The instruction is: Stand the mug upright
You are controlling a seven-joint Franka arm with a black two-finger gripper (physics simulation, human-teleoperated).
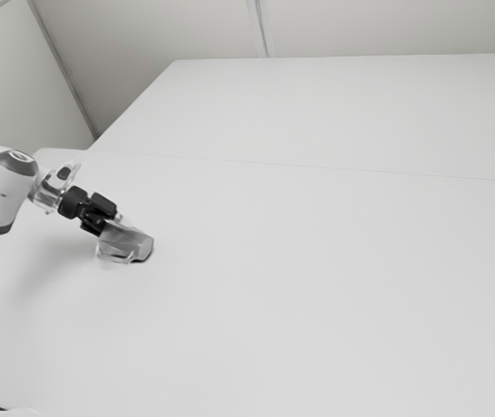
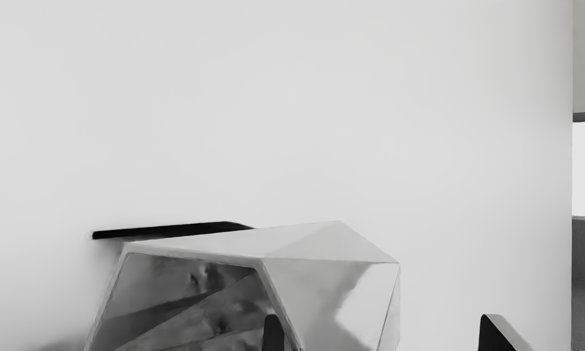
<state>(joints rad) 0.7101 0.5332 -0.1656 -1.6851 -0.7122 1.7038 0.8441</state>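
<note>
My gripper (image 1: 106,229) is at the exterior view's left, its 2 fingers (image 2: 274,335) spread wide, holding nothing. The faceted mug (image 1: 129,244) is tipped over at my fingertips, probably resting on the table (image 1: 317,304). 1 finger overlaps its open mouth; the other stands apart from it.

- Can't read any text, label or brand in the exterior view.
- Can't make out any number or sign there.
- Can't read any lettering, number or sign in the wrist view either.
</note>
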